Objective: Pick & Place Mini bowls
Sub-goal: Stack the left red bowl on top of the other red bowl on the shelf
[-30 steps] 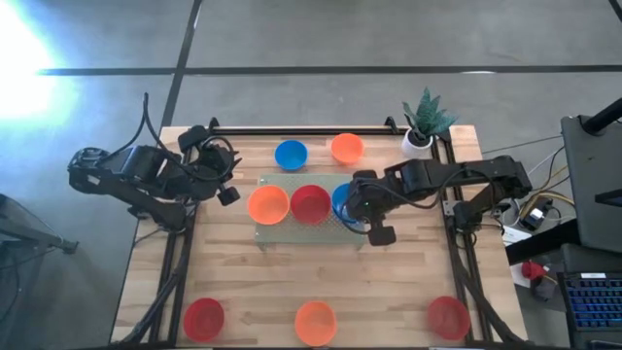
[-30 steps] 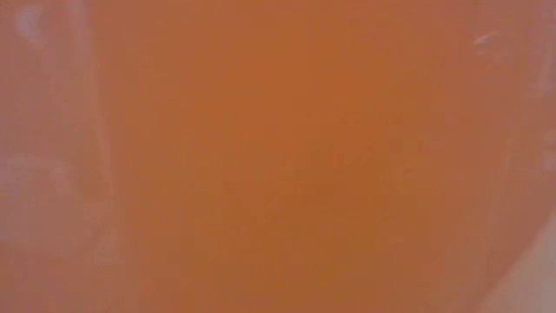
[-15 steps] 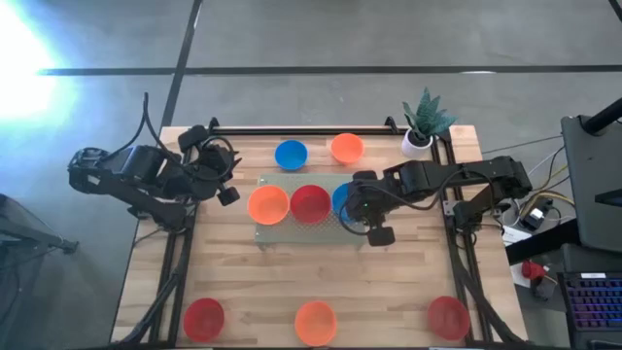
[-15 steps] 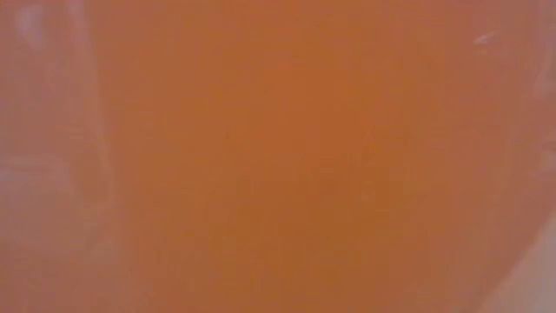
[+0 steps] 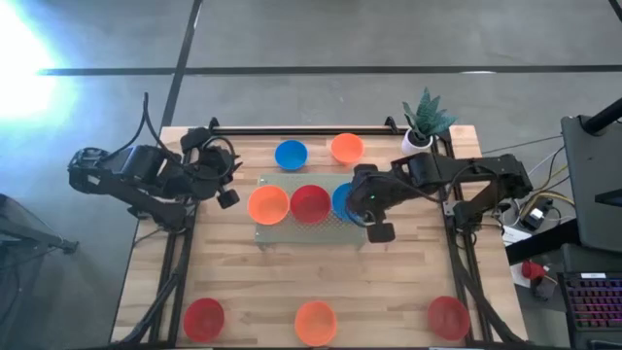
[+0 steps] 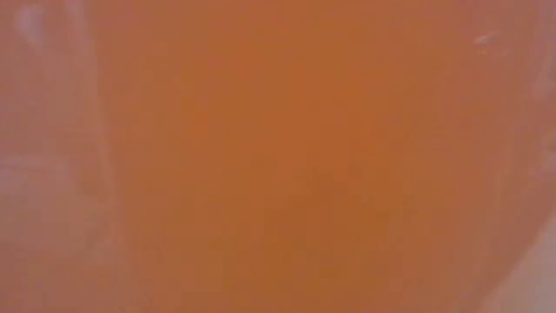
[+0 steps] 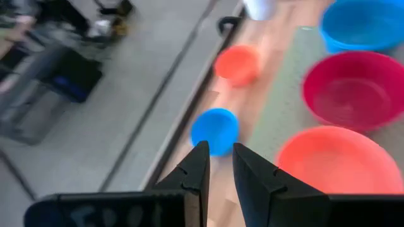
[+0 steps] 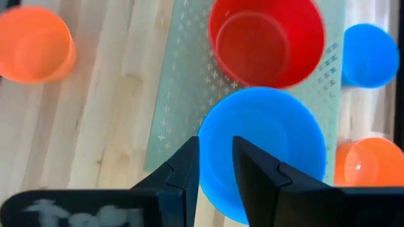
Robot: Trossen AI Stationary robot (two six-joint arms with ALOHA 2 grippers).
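Three mini bowls sit in a row on the pale green mat (image 5: pixel 292 233): orange (image 5: pixel 268 204), red (image 5: pixel 310 203) and blue (image 5: pixel 341 199). My right gripper (image 5: pixel 356 216) (image 8: pixel 216 169) is at the blue bowl's (image 8: pixel 268 142) right side, part open above its rim. A blue bowl (image 5: pixel 290 154) and an orange one (image 5: pixel 346 148) stand on bare wood near the far edge. A red bowl (image 5: pixel 204 316), an orange one (image 5: pixel 315 322) and a red one (image 5: pixel 448 316) stand along the near edge. My left gripper (image 5: pixel 229 195) (image 7: pixel 219 167) waits part open at the table's left side. My right gripper is above the blue bowl's rim (image 8: pixel 210 146) on its right side. The fingers come from above, slanting toward the table's left. The bowl rests on the mat.
A white pot with a green plant (image 5: pixel 423 122) stands at the far right corner. Bare wood lies between the mat and the near row of bowls. The low view is filled by orange (image 6: pixel 278 156), apparently a bowl right in front of that camera.
My right gripper has edged a little toward the table's far edge, still at the blue bowl. The blue bowl stands at the mat's right end as before.
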